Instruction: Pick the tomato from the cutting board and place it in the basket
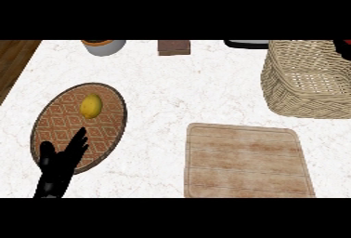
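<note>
Low at seven o'clock, the left hand (56,173) spreads straight fingers, holding nothing, over the patterned plate (109,128); a yellow fruit (91,106) lies there at nine o'clock, the basket (302,86) at two.

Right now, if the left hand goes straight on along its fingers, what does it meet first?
Probably the lemon on the round patterned tray; the left hand, fingers straight, points toward it. Hand height is unclear, so it could pass above.

The fruit (91,106) lies on the round board (109,126) at left. The rectangular board (247,160) lies to its right, with the basket (305,79) behind that board.
</note>
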